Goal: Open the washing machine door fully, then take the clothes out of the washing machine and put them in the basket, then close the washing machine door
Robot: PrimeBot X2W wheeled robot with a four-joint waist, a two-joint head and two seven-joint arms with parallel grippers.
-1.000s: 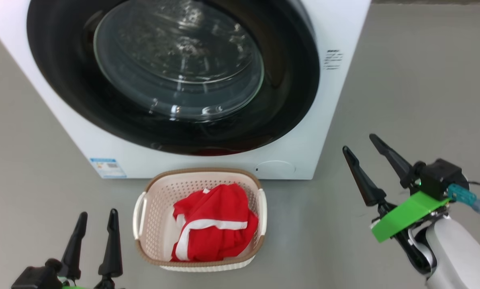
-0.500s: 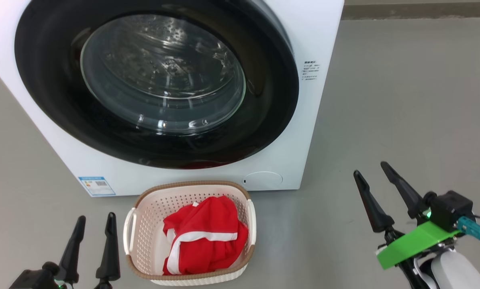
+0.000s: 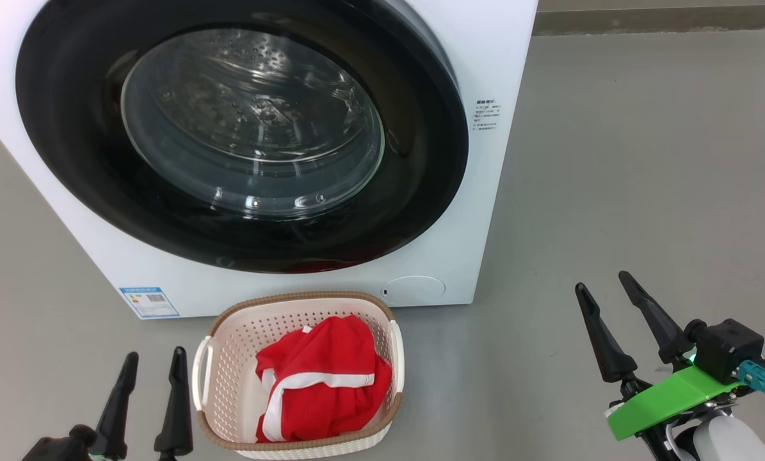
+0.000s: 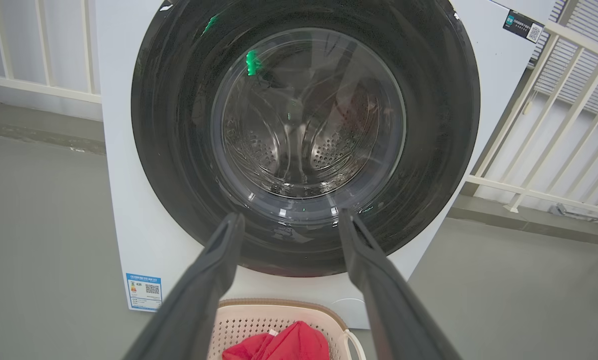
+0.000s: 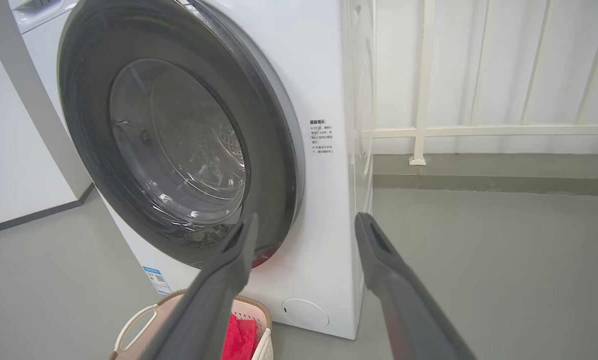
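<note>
- Red clothes (image 3: 321,378) with white trim lie bunched inside the basket (image 3: 299,296), heaped toward its 3 o'clock side in the head view.
- The cream basket with its brown rim stands on the grey floor (image 3: 644,160) just in front of the washing machine (image 3: 484,64), at 6 o'clock from the door (image 3: 420,160).
- The door sits closed against the white front. Its glass shows the steel drum behind.
- The left gripper (image 3: 155,355) is at 9 o'clock from the basket, just beside the handle and not touching it. Its fingers are spread and hold nothing.
- The right gripper (image 3: 602,283) is at 3 o'clock from the basket, well apart from it, above bare floor. Its fingers are spread, hold nothing and point toward 11 o'clock.
- In the left wrist view the two fingers frame the door's lower rim, with basket and clothes at 6 o'clock between them.
- In the right wrist view the basket shows at 7 o'clock, partly behind one finger, and a white railing (image 5: 424,80) stands at 1 o'clock.
</note>
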